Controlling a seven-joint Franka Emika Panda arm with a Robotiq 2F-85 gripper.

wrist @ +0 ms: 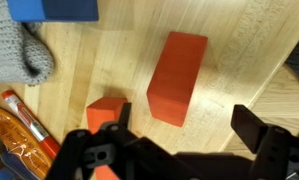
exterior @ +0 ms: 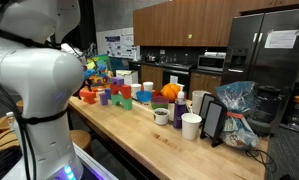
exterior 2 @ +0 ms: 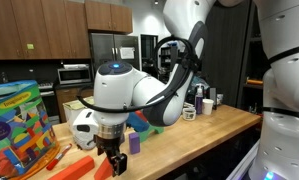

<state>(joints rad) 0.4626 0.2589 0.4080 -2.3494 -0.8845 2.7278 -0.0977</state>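
Your gripper [wrist: 179, 150] is wide open, holding nothing. The orange block [wrist: 177, 78] lies just ahead, its long axis crossways to the jaw gap. Another long orange block [wrist: 107, 110] sits beside the block.

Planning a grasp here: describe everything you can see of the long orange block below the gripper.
The long orange block is a plain rectangular bar, matte orange-red with sharp edges, material unclear, perhaps painted wood. It lies flat on the wooden tabletop, its long axis slightly slanted in the wrist view. Nothing but the tabletop touches it: another long orange block lies apart beside it, and the open gripper hangs above its near end.
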